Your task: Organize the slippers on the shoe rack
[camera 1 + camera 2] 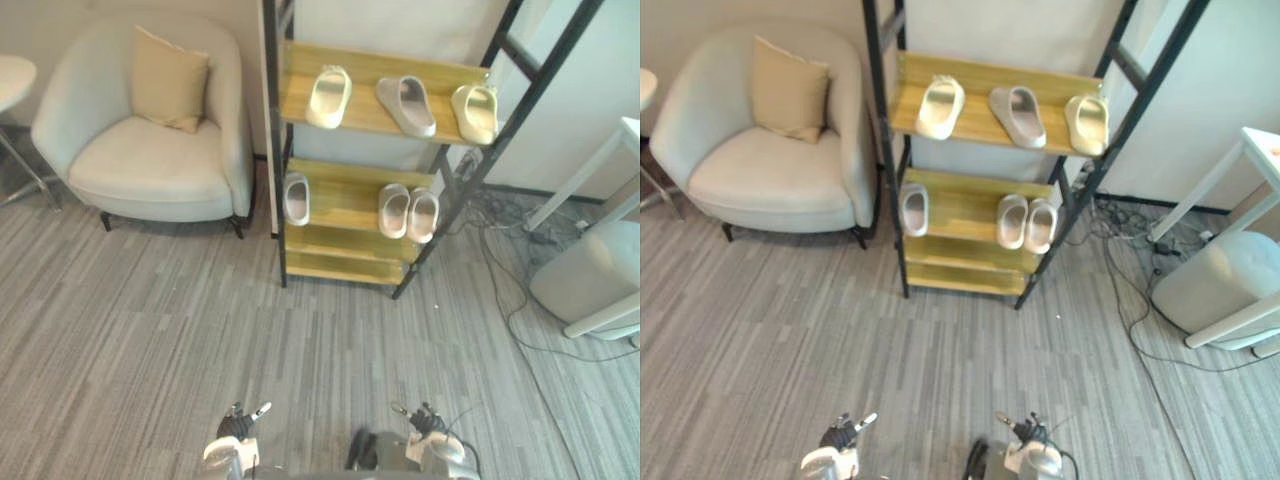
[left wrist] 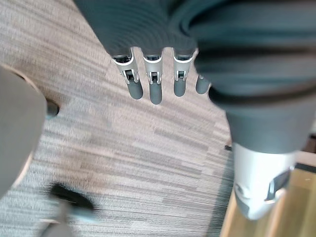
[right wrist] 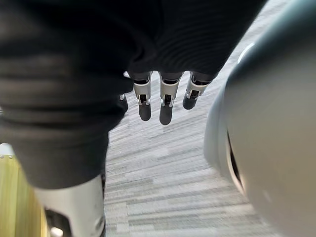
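A black-framed shoe rack with wooden shelves stands against the far wall. Its top shelf carries a cream slipper, a grey slipper lying askew, and a yellowish slipper. On the middle shelf a white slipper lies alone at the left, and a pale pair sits side by side at the right. My left hand and right hand hang low near the bottom edge, well short of the rack. Both have straight fingers over the carpet and hold nothing.
A pale armchair with a beige cushion stands left of the rack. A white pouf and a white table's legs are at the right, with cables trailing on the floor between them and the rack. Grey striped carpet lies before the rack.
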Robot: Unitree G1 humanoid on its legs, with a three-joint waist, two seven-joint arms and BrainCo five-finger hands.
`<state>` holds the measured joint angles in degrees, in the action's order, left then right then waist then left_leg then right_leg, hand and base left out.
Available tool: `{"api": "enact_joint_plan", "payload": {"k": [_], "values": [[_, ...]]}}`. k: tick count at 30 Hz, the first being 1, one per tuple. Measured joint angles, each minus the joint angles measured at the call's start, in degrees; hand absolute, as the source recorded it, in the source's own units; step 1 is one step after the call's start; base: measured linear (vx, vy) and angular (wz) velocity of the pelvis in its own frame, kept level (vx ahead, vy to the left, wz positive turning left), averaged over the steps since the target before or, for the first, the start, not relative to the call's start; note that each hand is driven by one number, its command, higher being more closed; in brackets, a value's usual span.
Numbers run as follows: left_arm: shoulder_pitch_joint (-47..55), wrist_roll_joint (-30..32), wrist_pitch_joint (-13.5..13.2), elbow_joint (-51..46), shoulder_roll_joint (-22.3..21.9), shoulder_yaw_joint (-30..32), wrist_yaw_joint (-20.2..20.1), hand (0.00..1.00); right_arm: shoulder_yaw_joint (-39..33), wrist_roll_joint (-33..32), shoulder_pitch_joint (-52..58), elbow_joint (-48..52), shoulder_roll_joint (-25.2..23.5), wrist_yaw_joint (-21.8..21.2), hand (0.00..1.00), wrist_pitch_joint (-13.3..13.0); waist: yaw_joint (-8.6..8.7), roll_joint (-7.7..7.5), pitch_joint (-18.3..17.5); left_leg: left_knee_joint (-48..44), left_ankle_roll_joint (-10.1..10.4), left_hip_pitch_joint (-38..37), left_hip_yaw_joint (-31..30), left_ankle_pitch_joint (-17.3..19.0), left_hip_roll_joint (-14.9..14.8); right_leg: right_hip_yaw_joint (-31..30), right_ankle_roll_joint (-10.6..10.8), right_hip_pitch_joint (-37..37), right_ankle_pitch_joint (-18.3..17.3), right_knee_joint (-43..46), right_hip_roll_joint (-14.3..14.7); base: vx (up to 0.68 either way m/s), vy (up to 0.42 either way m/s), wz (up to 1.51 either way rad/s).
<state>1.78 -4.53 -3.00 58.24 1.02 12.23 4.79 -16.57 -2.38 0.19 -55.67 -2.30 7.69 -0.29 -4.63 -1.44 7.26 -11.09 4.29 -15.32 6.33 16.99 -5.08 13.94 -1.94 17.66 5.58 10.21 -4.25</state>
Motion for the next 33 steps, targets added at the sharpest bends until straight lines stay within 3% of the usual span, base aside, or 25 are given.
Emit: {"api": "enact_joint_plan", "payload": {"k": [1,3,5,6,7,8,9,11,14,15,16,17,18,21,22,23,24,25,27,31,32,33], "values": [[-0.45,0.01,0.00,0.94,-1.21,0.36,0.02,0.00,-1.36,0.04,-0.82,-0.31,0.87,-0.01,0.00,0.17,0.28,2.43,-0.31,-0.33,1.20,-1.47,-1.92,-0.33,-2.73,1.76,-0.69,-0.38,-0.29,4.03,1.41,0.47,-0.222,0.34],[-0.69,0.21,-0.16,0.82,-2.48,0.84,-0.04,0.00,-1.38,0.03,-0.94,-0.49,1.33,0.05,0.00,0.17,0.84,3.79,-0.33,-4.12,3.73,0.01,-3.52,-3.46,-4.06,3.42,-1.36,-1.21,-5.13,6.43,2.01,0.64,-0.300,0.38],[-0.92,0.55,-0.09,0.56,-3.53,2.70,-0.10,0.00,-0.79,0.00,-1.00,-0.27,1.29,0.06,0.00,0.07,1.20,4.50,-0.31,-16.19,2.96,5.07,-4.72,-7.23,-5.23,3.98,-1.88,-3.77,-7.88,6.20,3.14,0.55,-0.266,0.18],[-0.97,0.55,-0.06,0.23,-3.39,3.42,-0.05,0.00,0.90,-0.06,-0.86,-0.36,1.30,0.10,0.00,0.18,0.95,4.35,0.27,-31.28,2.31,11.59,-5.58,-10.83,-6.70,3.79,-2.52,-7.58,-9.26,4.41,4.06,0.27,-0.119,0.01],[-0.99,0.54,-0.08,0.05,-3.35,3.52,-0.06,0.00,1.25,-0.09,-0.84,-0.35,1.29,0.15,0.00,0.17,0.93,4.21,0.53,-34.32,2.11,12.84,-5.48,-10.08,-7.36,3.70,-2.67,-8.70,-9.54,3.93,4.34,0.41,-0.152,-0.08],[-0.97,0.52,-0.25,-1.03,-3.18,3.61,-0.08,0.00,1.66,-0.20,-0.75,-0.38,0.73,0.16,0.00,0.14,0.73,4.57,0.97,-42.77,1.55,17.18,-4.19,-6.80,-9.16,3.58,-3.22,-12.85,-10.56,2.31,5.18,0.36,-0.126,-0.18],[-0.99,0.48,-0.36,-2.18,-2.87,3.37,-0.08,0.00,1.56,-0.54,-0.83,-0.59,0.10,0.17,0.00,0.15,0.47,3.36,1.67,-45.16,0.93,21.03,-2.04,-4.73,-10.11,3.11,-3.08,-16.07,-11.43,1.04,5.31,0.42,-0.147,-0.21],[-0.98,0.43,-0.49,-3.11,-2.74,2.07,-0.07,0.00,1.47,-1.28,-0.71,-0.57,0.04,0.23,0.00,0.15,-0.08,3.31,1.72,-42.10,1.00,25.43,0.63,-2.93,-10.64,2.46,-2.60,-19.13,-11.73,-1.62,5.30,0.27,-0.061,-0.20],[-1.00,0.43,-0.57,-3.44,-2.95,0.06,-0.14,0.00,1.05,-2.30,0.02,-0.38,0.23,0.40,0.00,0.13,-0.31,4.15,1.27,-23.71,1.04,27.86,2.40,-2.02,-8.16,1.72,-0.65,-22.15,-12.69,-3.96,5.23,0.28,0.096,-0.08],[-1.11,0.44,-0.55,-2.85,-2.78,-0.58,-0.28,0.00,0.94,-2.28,-0.08,-0.76,0.65,0.42,0.00,0.08,-0.38,4.52,0.98,-14.48,0.16,27.80,0.13,-5.58,-5.45,1.28,0.63,-22.79,-13.40,-3.75,5.14,0.32,0.206,-0.03],[-1.23,0.47,-0.54,-2.75,-2.39,-0.69,-0.35,0.00,0.83,-2.28,-0.14,-1.43,0.70,0.42,0.00,0.02,-0.55,4.11,1.05,-13.84,0.34,27.10,0.17,-5.52,-4.98,0.76,0.87,-22.76,-13.53,-3.64,4.66,0.38,0.202,0.01],[-1.13,0.52,-0.55,-1.91,-0.98,-1.36,-0.39,0.00,1.04,-2.25,-0.34,-3.02,-0.13,0.24,0.00,0.23,-0.89,1.27,0.06,-9.20,-1.06,24.96,0.96,-7.27,-2.17,-0.67,2.33,-22.47,-13.34,-4.46,2.97,0.36,0.173,0.06],[-1.37,0.62,-0.54,-1.38,0.33,-2.20,-0.50,0.00,0.81,-2.20,-0.22,-4.06,-0.16,0.22,0.00,0.28,-0.88,0.14,0.02,-9.15,-1.67,24.92,1.64,-6.93,-1.19,-1.09,3.01,-22.97,-13.50,-5.11,1.62,0.35,0.162,0.10],[-1.27,0.93,-0.24,-0.09,1.12,-1.96,-0.38,0.00,0.68,-2.14,-0.19,-3.82,-0.07,0.20,0.00,0.39,-1.65,-0.05,0.12,-9.07,-2.19,22.90,3.51,-6.58,-0.46,-2.21,3.52,-23.74,-13.18,-3.96,0.25,0.21,0.128,-0.24],[-0.37,0.98,-0.19,-0.06,0.89,-2.10,-0.46,0.00,0.82,-2.07,-0.27,-3.70,0.08,0.11,0.00,0.11,-1.70,0.68,0.10,-8.64,-3.42,20.52,4.62,-5.50,-0.29,-3.06,4.02,-23.10,-13.37,0.20,-0.44,0.17,0.126,-0.34],[-0.12,0.97,-0.18,-0.02,0.78,-2.08,-0.46,0.00,0.92,-2.04,-0.30,-3.69,0.09,0.10,0.00,0.07,-1.72,0.90,0.08,-8.26,-3.55,19.88,4.95,-5.17,-0.32,-3.18,4.52,-22.24,-13.68,2.36,-0.76,0.20,0.171,-0.42],[-0.09,1.08,-0.14,0.33,0.55,-2.15,-0.51,0.00,1.06,-2.01,-0.33,-3.68,0.04,0.07,0.00,0.05,-1.71,1.43,-0.05,-6.89,-3.70,18.64,5.25,-4.18,-0.34,-3.54,5.89,-18.74,-14.54,10.10,-1.64,0.12,0.135,-0.21],[-0.16,1.06,-0.11,0.73,0.83,-2.22,-0.54,0.00,1.10,-2.00,-0.53,-3.43,-0.08,0.04,0.00,0.07,-1.66,1.37,-0.02,-6.05,-3.88,17.84,5.50,-3.97,-0.02,-3.57,6.52,-15.18,-14.67,17.40,-2.93,0.07,0.084,-0.14],[0.04,1.05,-0.01,0.93,1.25,-2.66,-0.48,0.00,1.07,-1.97,-0.36,-3.18,-0.04,0.04,0.00,0.06,-1.28,1.33,0.11,-5.65,-4.15,16.83,5.44,-3.82,0.40,-2.52,7.06,-12.59,-15.34,23.15,-4.83,0.06,0.046,0.09],[0.20,1.03,-0.01,0.98,1.51,-2.66,-0.42,0.00,1.08,-1.83,-0.12,-3.62,-0.05,-0.03,0.00,0.18,-1.26,0.73,-0.36,-4.18,-4.18,15.14,4.63,-3.79,0.23,-0.53,6.57,-12.64,-17.63,19.97,-6.90,0.09,-0.048,0.10],[0.46,1.02,-0.04,1.03,1.59,-2.68,-0.43,0.00,1.08,-1.20,-0.22,-3.71,0.04,-0.06,0.00,0.19,-1.03,0.81,-0.54,-4.08,-3.68,15.26,4.19,-4.00,-0.25,-0.64,6.30,-12.86,-16.97,14.62,-6.86,0.03,-0.125,0.06],[0.52,1.02,-0.11,1.04,2.20,-2.66,-0.44,0.00,1.08,-0.03,0.08,-3.99,0.03,-0.08,0.00,0.35,-0.98,-0.47,-1.06,-3.97,-2.30,15.33,3.97,-3.83,0.29,-1.49,6.05,-13.16,-10.89,7.45,-6.85,0.03,-0.141,0.06]]}}
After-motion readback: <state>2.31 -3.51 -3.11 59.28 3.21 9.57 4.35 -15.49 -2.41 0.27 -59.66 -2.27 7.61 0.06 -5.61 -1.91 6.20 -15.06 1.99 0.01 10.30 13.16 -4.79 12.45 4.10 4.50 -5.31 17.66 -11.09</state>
